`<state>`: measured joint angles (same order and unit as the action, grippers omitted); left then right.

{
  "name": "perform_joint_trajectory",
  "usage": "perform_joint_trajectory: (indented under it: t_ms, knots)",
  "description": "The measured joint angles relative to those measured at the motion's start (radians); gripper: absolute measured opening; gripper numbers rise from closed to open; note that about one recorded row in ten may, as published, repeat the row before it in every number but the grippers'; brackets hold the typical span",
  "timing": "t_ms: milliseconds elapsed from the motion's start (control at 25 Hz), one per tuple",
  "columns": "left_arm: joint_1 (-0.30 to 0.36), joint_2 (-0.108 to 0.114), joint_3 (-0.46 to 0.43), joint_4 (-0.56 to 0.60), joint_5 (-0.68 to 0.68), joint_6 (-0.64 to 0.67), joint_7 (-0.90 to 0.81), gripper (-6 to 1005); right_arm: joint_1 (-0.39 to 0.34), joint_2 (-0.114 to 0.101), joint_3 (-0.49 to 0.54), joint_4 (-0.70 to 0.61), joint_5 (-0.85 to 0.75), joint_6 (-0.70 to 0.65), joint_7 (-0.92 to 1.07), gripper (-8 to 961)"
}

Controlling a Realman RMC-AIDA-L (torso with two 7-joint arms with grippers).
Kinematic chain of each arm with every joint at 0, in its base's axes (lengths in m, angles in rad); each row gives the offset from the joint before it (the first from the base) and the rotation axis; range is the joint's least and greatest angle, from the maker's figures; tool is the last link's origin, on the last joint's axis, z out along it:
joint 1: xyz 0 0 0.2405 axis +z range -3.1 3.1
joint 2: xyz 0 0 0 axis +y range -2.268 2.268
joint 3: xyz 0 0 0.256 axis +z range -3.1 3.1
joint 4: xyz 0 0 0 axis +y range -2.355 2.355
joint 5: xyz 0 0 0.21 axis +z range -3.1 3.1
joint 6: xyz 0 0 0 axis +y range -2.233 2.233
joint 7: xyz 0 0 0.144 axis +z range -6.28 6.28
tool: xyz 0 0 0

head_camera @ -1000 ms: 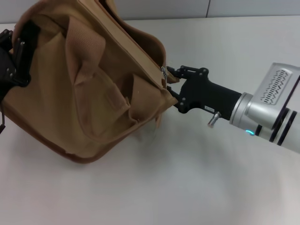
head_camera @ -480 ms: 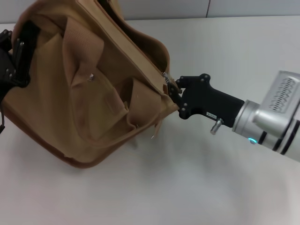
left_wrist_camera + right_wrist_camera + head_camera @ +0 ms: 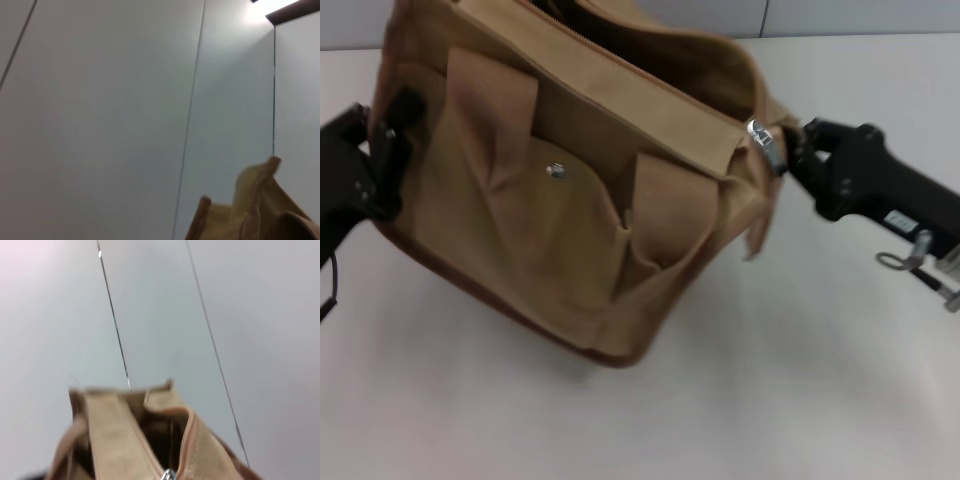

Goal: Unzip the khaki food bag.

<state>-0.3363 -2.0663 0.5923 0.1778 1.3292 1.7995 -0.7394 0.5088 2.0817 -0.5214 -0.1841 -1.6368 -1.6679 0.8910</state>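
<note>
Table (image 3: 740, 400) space nearest the robot is bare pale surface, and just behind it the khaki food bag (image 3: 570, 220) hangs tilted, its bottom corner up off the tabletop and its mouth tipped up and away. Looks like soft canvas, light and floppy, so it will probably sag and slide rather than hold its shape when something tugs on it. Best spots to hold would be the stiffer piped end seams and the silver zipper pull (image 3: 761, 142), since the flat panels just crumple.

The left gripper (image 3: 365, 175) is pressed against the bag's left end; whether it's actually clamped there can't be told. The right gripper (image 3: 798, 152) is at the opposite end, right up against the zipper pull, and seems to have it pinched, but the fingertips are hidden, so that's not certain either. Further back the top gapes open with a dark inside, so the zip looks mostly undone.

No brand on the bag. There's a small white sticker on the right gripper, unreadable
</note>
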Motion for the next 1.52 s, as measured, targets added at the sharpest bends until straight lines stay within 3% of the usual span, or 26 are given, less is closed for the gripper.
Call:
perform_joint_trajectory:
  t_ms: [320,480,720,960,1120,1280,1320,1400,1440,1520]
  knots:
    - [0.009,0.004,0.000,0.008,0.201,-0.094,-0.025,61,-0.013,-0.001,0.035,-0.035,0.032,-0.002,0.073,116]
    - [0.009,0.001,0.000,0.008,0.210,-0.118,-0.068,68,-0.007,0.001,0.052,-0.026,0.036,0.018,0.094,135]
    - [0.016,0.004,-0.004,0.015,0.210,-0.103,-0.075,270,-0.011,-0.001,0.066,-0.025,0.047,0.027,0.145,164]
    - [0.017,0.010,-0.006,0.019,0.209,-0.075,-0.080,490,-0.047,-0.003,0.093,-0.046,0.085,0.012,0.247,410]
    - [0.018,0.034,-0.002,0.050,0.212,-0.010,-0.154,679,-0.088,-0.004,0.130,-0.075,0.115,-0.047,0.331,492]
    - [0.019,0.058,0.005,0.080,0.224,0.044,-0.202,757,-0.117,-0.010,0.132,-0.126,0.114,-0.172,0.359,574]
    - [0.017,0.081,0.027,0.119,0.258,0.094,-0.231,776,-0.120,-0.013,0.109,-0.153,0.097,-0.216,0.353,595]
    - [0.014,0.098,0.061,0.161,0.297,0.132,-0.244,815,-0.118,-0.024,-0.012,-0.252,-0.010,-0.351,0.292,636]
    - [0.012,0.107,0.091,0.188,0.317,0.150,-0.251,834,-0.118,-0.024,-0.012,-0.252,-0.010,-0.351,0.292,661]
    - [0.009,0.119,0.139,0.226,0.332,0.166,-0.268,834,-0.105,-0.028,-0.117,-0.309,-0.107,-0.429,0.236,710]
